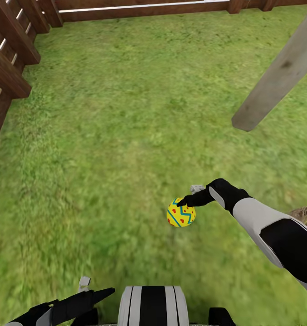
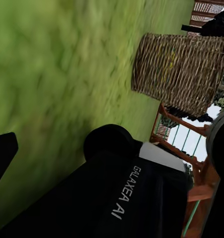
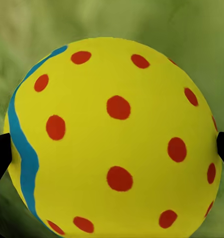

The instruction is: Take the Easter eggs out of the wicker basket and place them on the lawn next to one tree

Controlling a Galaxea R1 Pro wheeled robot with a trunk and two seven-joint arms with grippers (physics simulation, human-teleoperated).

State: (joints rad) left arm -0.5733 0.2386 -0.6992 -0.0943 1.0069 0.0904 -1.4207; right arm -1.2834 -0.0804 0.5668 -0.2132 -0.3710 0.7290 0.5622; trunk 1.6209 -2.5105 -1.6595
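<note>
Right gripper [image 1: 184, 209] clamps an egg [image 1: 180, 213] over the lawn [image 1: 103, 136]; best carry it low toward the tree [image 1: 280, 72] far right; left gripper's [image 1: 92, 290] jaws unclear.

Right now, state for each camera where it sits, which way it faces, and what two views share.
Head view: on the head, looking down over the lawn; right gripper holds an egg, left gripper low.
Left wrist view: on the left arm, facing the wicker basket; dark arm housing shows.
Right wrist view: on the right arm, facing the egg between black fingertips.
Shared: head and right wrist views show that egg.
</note>
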